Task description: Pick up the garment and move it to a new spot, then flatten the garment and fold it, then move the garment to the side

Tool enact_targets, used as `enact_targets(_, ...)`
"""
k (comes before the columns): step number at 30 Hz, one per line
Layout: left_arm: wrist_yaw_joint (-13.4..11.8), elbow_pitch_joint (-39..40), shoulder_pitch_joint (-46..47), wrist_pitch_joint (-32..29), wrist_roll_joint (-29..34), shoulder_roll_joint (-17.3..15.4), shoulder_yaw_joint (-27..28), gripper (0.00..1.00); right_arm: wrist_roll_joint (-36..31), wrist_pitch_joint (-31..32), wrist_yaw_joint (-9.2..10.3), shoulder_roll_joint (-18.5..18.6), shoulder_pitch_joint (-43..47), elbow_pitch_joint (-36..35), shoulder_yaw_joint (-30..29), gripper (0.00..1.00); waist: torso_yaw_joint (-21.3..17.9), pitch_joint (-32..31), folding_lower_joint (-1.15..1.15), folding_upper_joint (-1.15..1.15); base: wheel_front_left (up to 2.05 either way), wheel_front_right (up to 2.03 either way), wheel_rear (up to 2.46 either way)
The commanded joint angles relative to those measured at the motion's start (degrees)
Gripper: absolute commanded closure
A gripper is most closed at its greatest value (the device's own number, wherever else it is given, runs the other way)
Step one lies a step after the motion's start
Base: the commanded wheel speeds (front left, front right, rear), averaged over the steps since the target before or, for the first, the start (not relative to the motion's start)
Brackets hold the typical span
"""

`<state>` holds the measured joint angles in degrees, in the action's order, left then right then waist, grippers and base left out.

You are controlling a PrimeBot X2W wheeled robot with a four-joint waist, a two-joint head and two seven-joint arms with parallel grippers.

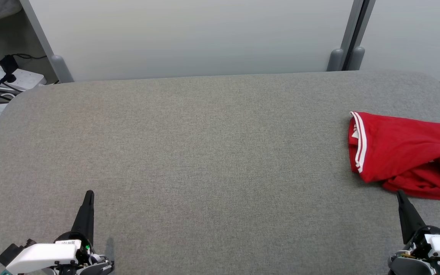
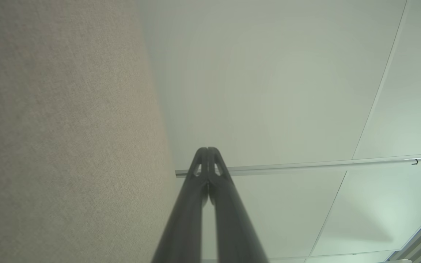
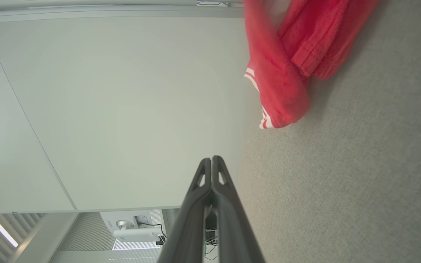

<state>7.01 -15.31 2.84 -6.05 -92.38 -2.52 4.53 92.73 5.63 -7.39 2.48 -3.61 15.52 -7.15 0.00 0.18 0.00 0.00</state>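
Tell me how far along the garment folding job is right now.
Done: apparently nothing. The red garment lies loosely folded near the right edge of the grey table, not spread out flat. In hand: nothing. The left pincer and right pincer are both shut and empty, the right one close to the cloth. Left: pick up, move, flatten, fold, set aside.

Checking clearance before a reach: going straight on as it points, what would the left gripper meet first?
The way looks free: the left gripper points across the grey table toward the white panel behind its far edge, probably the first thing met. The red garment lies far to its right.
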Motion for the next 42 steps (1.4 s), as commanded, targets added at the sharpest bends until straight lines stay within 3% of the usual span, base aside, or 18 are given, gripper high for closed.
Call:
enact_targets(1, 0.47, 1.27, 3.34, -0.37, 0.15, -0.46, 1.91, 1.0, -0.35, 0.64, -0.1, 0.63, -2.55, -1.51, 0.89, 1.0, 0.0, 0.0, 0.0, 0.0, 0.0, 0.0, 0.0)
enact_targets(42, 0.47, 1.27, 3.35, -0.43, 0.21, -0.41, 1.98, 1.0, -0.48, 0.77, -0.1, 0.52, -2.56, -1.5, 0.73, 1.0, 0.0, 0.0, 0.0, 0.0, 0.0, 0.0, 0.0)
